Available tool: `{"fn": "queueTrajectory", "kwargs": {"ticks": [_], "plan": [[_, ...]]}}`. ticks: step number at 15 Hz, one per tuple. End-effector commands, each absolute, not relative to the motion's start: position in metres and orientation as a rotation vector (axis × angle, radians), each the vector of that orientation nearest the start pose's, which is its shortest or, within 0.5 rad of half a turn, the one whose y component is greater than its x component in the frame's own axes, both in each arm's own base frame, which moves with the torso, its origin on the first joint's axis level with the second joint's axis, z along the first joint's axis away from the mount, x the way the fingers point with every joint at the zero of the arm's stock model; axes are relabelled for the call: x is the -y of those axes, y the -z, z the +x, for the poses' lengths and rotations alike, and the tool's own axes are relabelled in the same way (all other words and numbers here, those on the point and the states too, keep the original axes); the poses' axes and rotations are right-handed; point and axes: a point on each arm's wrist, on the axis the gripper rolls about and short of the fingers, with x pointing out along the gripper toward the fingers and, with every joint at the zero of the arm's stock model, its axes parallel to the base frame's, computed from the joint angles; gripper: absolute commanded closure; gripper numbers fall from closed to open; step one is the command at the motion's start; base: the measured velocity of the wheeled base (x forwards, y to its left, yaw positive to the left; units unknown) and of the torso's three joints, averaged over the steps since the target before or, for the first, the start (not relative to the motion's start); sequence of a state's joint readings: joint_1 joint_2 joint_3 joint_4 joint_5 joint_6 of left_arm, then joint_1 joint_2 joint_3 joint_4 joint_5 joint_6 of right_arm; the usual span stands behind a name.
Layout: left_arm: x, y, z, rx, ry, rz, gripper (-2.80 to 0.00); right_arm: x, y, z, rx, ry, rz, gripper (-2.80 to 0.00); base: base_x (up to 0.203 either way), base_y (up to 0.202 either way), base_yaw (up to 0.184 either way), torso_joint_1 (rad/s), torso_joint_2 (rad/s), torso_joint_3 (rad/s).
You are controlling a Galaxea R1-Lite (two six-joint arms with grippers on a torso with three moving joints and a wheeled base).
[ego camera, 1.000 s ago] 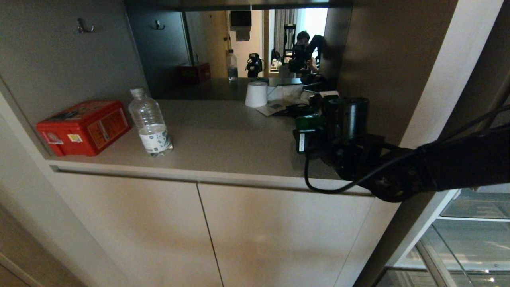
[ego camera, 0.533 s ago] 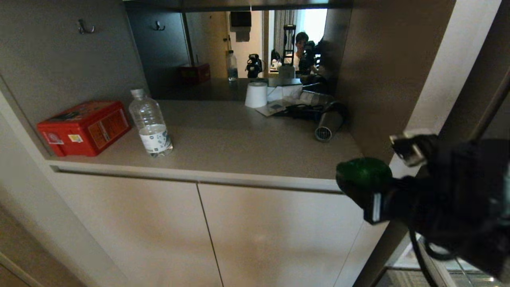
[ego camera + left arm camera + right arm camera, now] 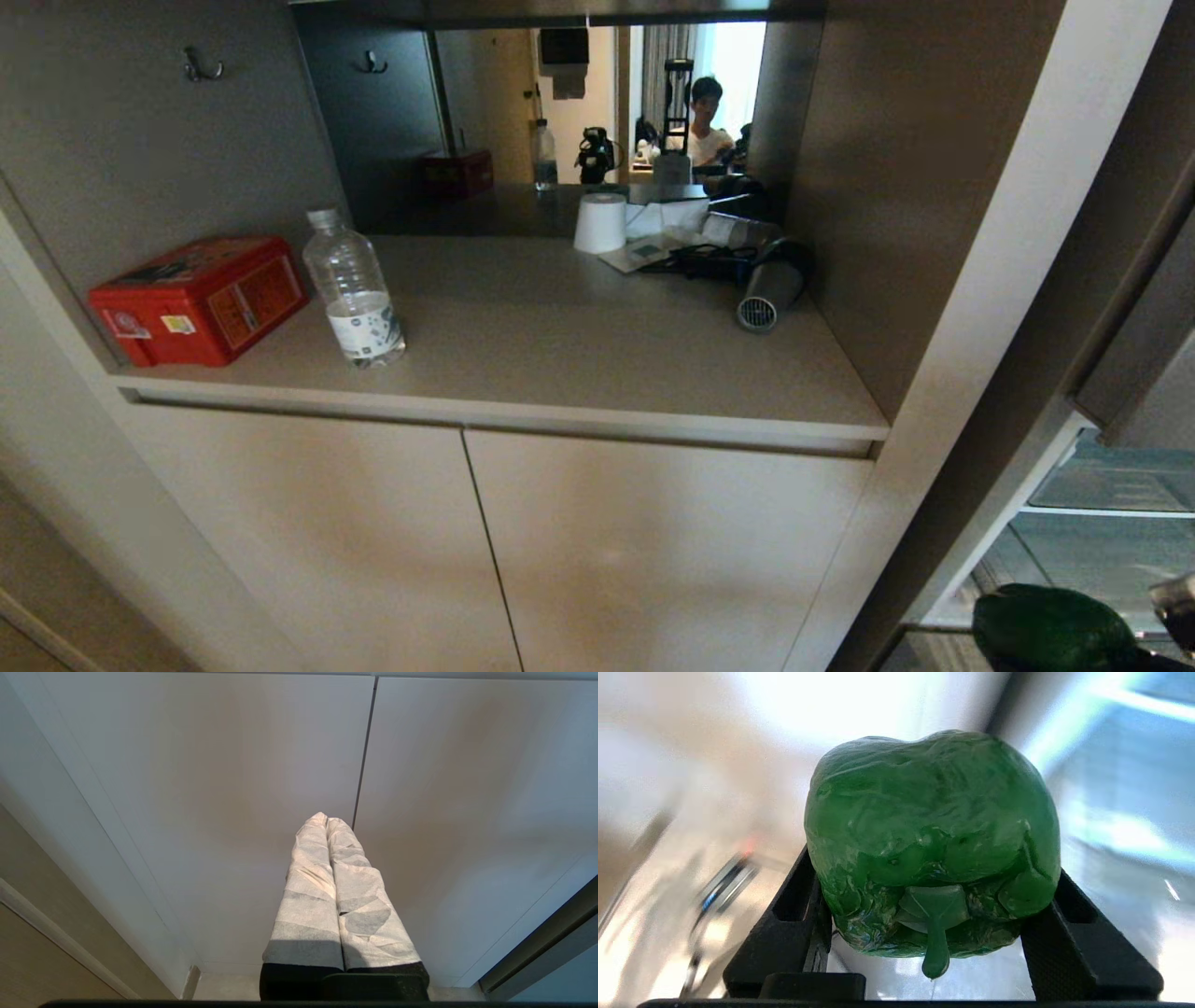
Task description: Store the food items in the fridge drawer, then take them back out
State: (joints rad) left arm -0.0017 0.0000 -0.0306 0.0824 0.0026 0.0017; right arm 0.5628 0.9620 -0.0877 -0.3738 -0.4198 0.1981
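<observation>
The right gripper (image 3: 936,933) is clamped on the bell pepper (image 3: 934,844), its two black fingers (image 3: 798,910) pressing the glossy green body from either side with the stem end turned back toward the wrist camera. The jaws stand fairly wide, filled by the pepper's width. In the head view only the pepper (image 3: 1050,630) and a sliver of the gripper beside it show, low at the far right corner, in front of the open fridge; the arm behind them is out of frame. Just beyond the held pepper lie the fridge's clear shelves and drawers (image 3: 1111,551), too partly seen to say which is which. Up and away to the left of the gripper stands the bench (image 3: 560,345), carrying a grey hair dryer (image 3: 770,289) nearest, a white upside-down cup (image 3: 600,222) behind it, then a water bottle (image 3: 353,289) and a red box (image 3: 198,299) farthest off. The left gripper (image 3: 327,826) hangs parked close to the white cabinet doors (image 3: 233,788) below the bench, its cloth-wrapped fingers (image 3: 308,891) pressed together and empty.
</observation>
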Motion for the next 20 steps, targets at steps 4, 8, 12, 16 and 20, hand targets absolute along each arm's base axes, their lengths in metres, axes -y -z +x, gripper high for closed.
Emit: {"fn": "queueTrajectory", "kwargs": {"ticks": [4,8,12,16,20], "plan": [[0.0,-0.075,-0.025,-0.052,-0.001,0.002,0.0,0.006,-0.109,0.079,-0.451,0.381,0.016,0.0,0.0,0.0,0.0,0.0,0.0,0.0],[0.0,-0.075,-0.025,-0.052,-0.001,0.002,0.0,0.037,-0.11,0.077,-0.516,0.661,0.058,0.0,0.0,0.0,0.0,0.0,0.0,0.0],[0.0,-0.075,-0.025,-0.052,-0.001,0.002,0.0,0.054,-0.102,0.07,-0.531,0.852,0.254,0.0,0.0,0.0,0.0,0.0,0.0,0.0],[0.0,-0.075,-0.025,-0.052,-0.001,0.002,0.0,0.073,-0.099,0.085,-0.56,0.831,0.488,0.0,0.0,0.0,0.0,0.0,0.0,0.0],[0.0,-0.075,-0.025,-0.052,-0.001,0.002,0.0,0.106,-0.089,0.123,-0.615,0.792,0.635,0.0,0.0,0.0,0.0,0.0,0.0,0.0]]}}
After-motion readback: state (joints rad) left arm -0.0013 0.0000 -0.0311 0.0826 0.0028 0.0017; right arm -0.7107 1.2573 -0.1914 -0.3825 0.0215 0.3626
